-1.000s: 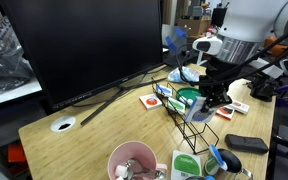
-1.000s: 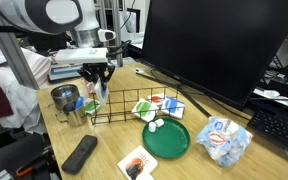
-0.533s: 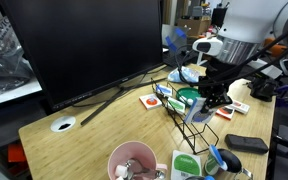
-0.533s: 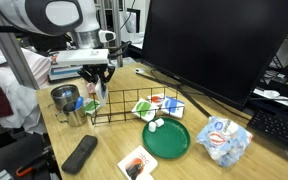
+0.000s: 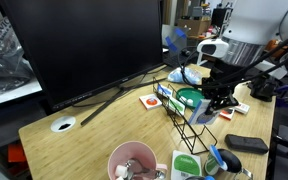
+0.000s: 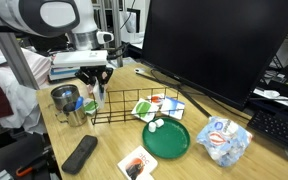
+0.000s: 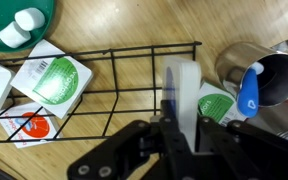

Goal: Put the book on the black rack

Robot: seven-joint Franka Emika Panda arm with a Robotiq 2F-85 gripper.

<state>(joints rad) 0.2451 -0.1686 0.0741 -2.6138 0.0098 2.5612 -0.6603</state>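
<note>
In the wrist view my gripper (image 7: 184,128) is shut on the book (image 7: 187,85), a thin pale book held upright and edge-on. It hangs over the end of the black rack (image 7: 114,90), between the wire loops. In both exterior views the gripper (image 5: 212,100) (image 6: 96,92) points down at the end of the rack (image 5: 187,122) (image 6: 124,112) nearest the metal cup. The book shows below the fingers in those views.
A green bowl (image 6: 166,140) (image 7: 9,22) with small white items lies beside the rack. A metal cup (image 6: 66,101) (image 7: 269,75) stands close to the gripper. Flat booklets (image 7: 52,80) lie in the rack. A black case (image 6: 79,153), a big monitor (image 6: 214,45) and a pink cup (image 5: 132,160) are nearby.
The arm has shifted slightly along the rack toward the metal cup, still holding the book. Nothing else has moved.
</note>
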